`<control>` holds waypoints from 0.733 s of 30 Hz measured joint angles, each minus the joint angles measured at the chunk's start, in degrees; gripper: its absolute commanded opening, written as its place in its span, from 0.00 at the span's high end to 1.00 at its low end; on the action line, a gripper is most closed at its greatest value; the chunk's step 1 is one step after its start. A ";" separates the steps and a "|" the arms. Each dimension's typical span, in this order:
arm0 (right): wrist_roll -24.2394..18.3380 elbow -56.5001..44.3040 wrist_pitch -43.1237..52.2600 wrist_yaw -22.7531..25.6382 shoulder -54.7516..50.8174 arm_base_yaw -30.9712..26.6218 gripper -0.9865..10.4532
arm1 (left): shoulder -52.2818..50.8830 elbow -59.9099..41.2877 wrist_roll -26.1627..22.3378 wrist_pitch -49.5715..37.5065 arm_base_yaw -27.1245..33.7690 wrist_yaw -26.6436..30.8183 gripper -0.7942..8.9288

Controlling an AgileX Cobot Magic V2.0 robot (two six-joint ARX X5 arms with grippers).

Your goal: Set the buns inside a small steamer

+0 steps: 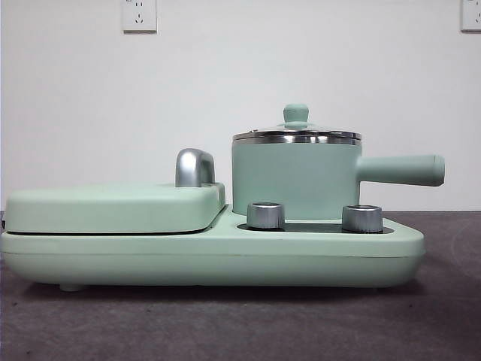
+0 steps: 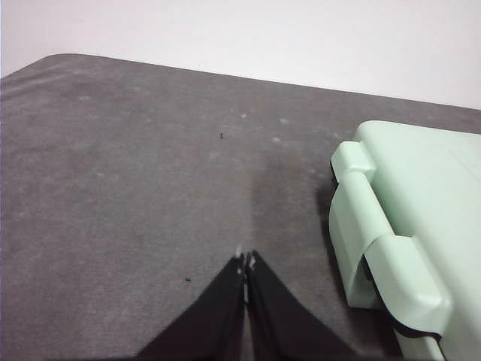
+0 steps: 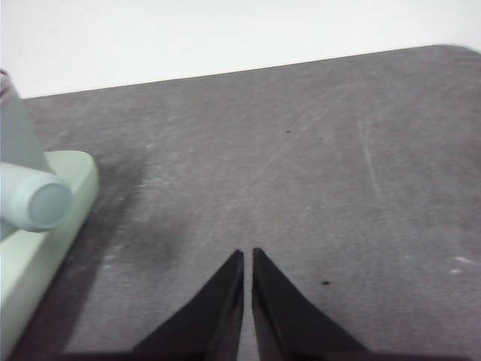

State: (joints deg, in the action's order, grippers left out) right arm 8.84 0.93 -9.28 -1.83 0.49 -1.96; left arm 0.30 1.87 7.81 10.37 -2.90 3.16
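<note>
The mint-green cylindrical steamer pot [image 1: 294, 180] has its steel-rimmed lid [image 1: 296, 134] on; no buns are visible. Left gripper [image 2: 246, 259] and right gripper [image 3: 248, 256] wait pressed together. Lifting the lid probably comes first.

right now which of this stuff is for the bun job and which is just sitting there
For the job:
- small steamer, lid on
- left claw and right claw, both shut, over the table
- buns: none in view

Just there:
- hinged griddle plate, closed
- two steel knobs
- wall sockets
</note>
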 measured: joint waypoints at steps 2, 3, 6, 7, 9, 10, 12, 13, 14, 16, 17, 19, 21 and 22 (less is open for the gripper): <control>-2.01 0.00 -0.24 1.01 -0.17 0.31 0.90 | 0.00 0.00 -0.15 -0.02 0.00 0.02 0.91; -3.39 0.00 -0.24 1.53 -0.20 0.55 0.90 | 0.00 0.00 -0.20 -0.02 0.00 0.02 0.91; -7.15 0.00 -0.31 1.95 -0.20 1.55 0.90 | 0.00 0.00 -0.31 -0.02 0.00 0.02 0.91; -8.17 0.00 -0.33 1.95 -0.20 1.95 0.90 | 0.00 0.00 -0.33 -0.02 0.00 0.02 0.91; -9.11 0.00 -0.33 1.90 -0.20 2.29 0.90 | 0.00 0.00 -0.33 -0.02 0.00 0.02 0.91; -9.27 0.00 -0.35 1.75 -0.20 2.38 0.90 | 0.00 0.00 -0.33 -0.02 0.00 0.02 0.91; -9.25 0.00 -0.35 1.81 -0.20 2.38 0.90 | 0.00 0.00 -0.33 -0.02 0.00 0.02 0.91; -9.05 0.00 -0.35 1.81 -0.20 2.38 0.90 | 0.00 0.00 -0.33 -0.02 0.00 0.02 0.91; -8.87 0.00 -0.35 1.81 -0.20 2.38 0.90 | 0.00 0.00 -0.33 -0.02 0.00 0.02 0.91; -8.61 0.00 -0.35 1.79 -0.20 2.51 0.90 | 0.00 0.00 -0.33 -0.02 0.00 0.02 0.91; -8.57 0.00 -0.31 1.79 -0.20 2.60 0.90 | 0.00 0.00 -0.33 0.00 0.00 0.02 0.91; -8.55 0.00 -0.26 1.81 -0.20 2.62 0.90 | 0.00 0.00 -0.33 -0.02 0.00 0.02 0.91; -8.48 0.00 -0.24 1.81 -0.20 2.62 0.90 | 0.00 0.00 -0.33 -0.02 0.00 0.02 0.91; -8.46 0.00 -0.24 1.81 -0.20 2.60 0.90 | 0.00 0.00 -0.33 -0.02 0.00 0.02 0.91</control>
State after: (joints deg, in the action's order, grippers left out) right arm 0.38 0.93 -9.52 -0.01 0.30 0.64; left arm 0.30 1.87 7.49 10.35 -2.90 3.18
